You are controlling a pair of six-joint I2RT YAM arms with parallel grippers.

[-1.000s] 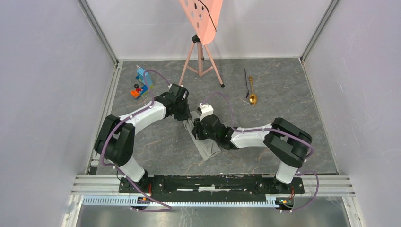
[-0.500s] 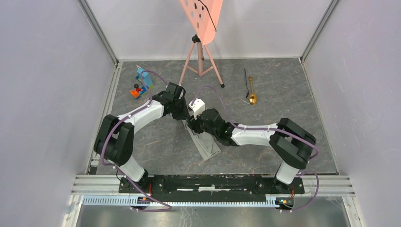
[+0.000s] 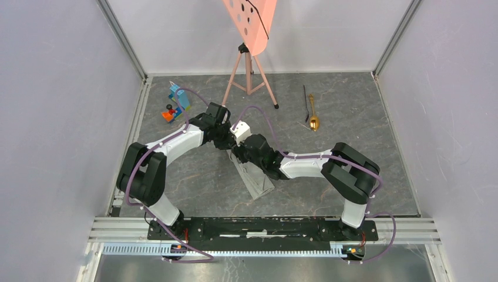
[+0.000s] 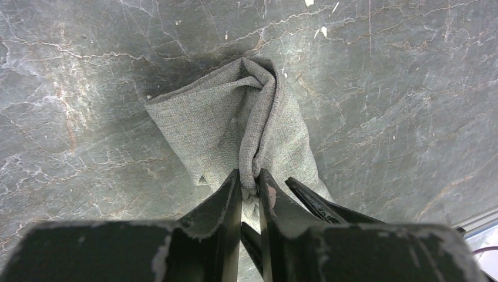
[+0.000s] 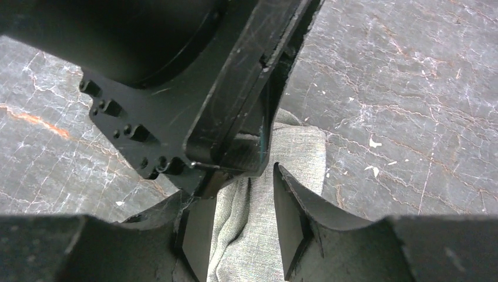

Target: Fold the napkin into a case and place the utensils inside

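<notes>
The napkin lies mid-table as a narrow light-grey oblong case, slanting toward the near right. My left gripper is shut on a raised ridge of the napkin at its far end. My right gripper is open just behind it, one finger on each side of the cloth without squeezing it. In the top view the two grippers, left and right, almost touch. The gold spoon and the thin black utensil lie side by side at the far right, away from both arms.
A pink perforated board on a tripod stands at the far middle. Blue and red toy blocks sit at the far left. Grey walls close in both sides. The left gripper's black housing fills the top of the right wrist view.
My right gripper has slid along the napkin toward the far left, up against the left gripper, staying part open. The left gripper has kept its pinch and place.
</notes>
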